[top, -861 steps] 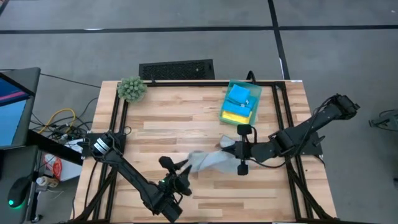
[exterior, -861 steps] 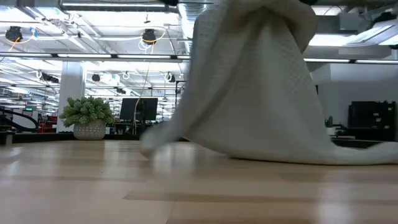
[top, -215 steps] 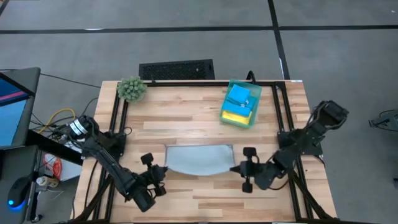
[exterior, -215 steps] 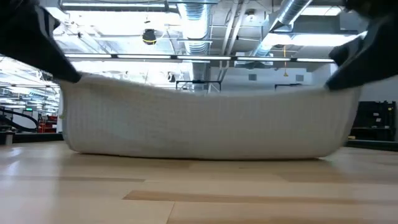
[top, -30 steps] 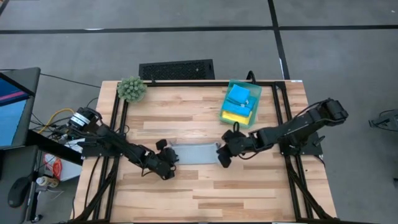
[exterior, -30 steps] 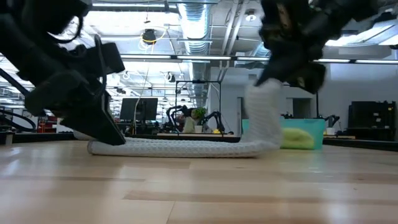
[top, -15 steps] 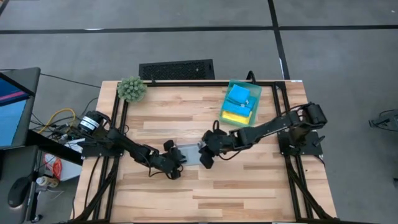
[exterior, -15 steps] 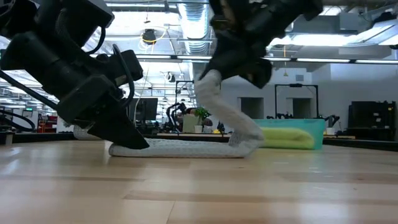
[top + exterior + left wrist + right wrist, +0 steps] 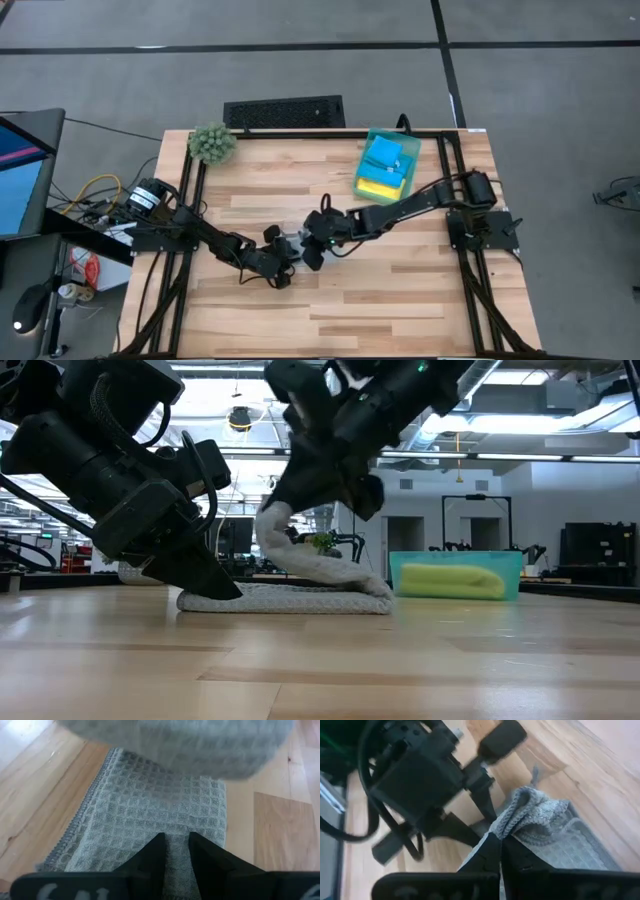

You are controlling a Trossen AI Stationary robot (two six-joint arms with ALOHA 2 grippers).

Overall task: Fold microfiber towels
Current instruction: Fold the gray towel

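The pale grey towel lies as a flat folded strip on the wooden table near its middle, with its right end raised and bent back over the rest. My left gripper is part open at the strip's left end. My right gripper is shut on the raised end, above the lying part and close to my left gripper. Two blue towels and a yellow one lie in the green bin. My left gripper rests on the strip's left end with its two part-open fingers, which slant down from the table's left onto it. That end lies flat on the table. How many layers it has I cannot tell. My right gripper pinches a bunched fold at the towel's right end between its two fingers, coming from the table's right and above. That end is lifted clear and curves slackly down to the part lying on the table.
The translucent green bin stands at the far right, and shows behind the towel in the low view. A fuzzy green plant stands at the far left corner. Bare wood lies along the near edge.
My right gripper has gone toward the table's left with the towel's right end, carrying it raised over the lying part toward my left gripper. The strip on the table has grown shorter as it folds over. Its left end stays down under my left gripper.
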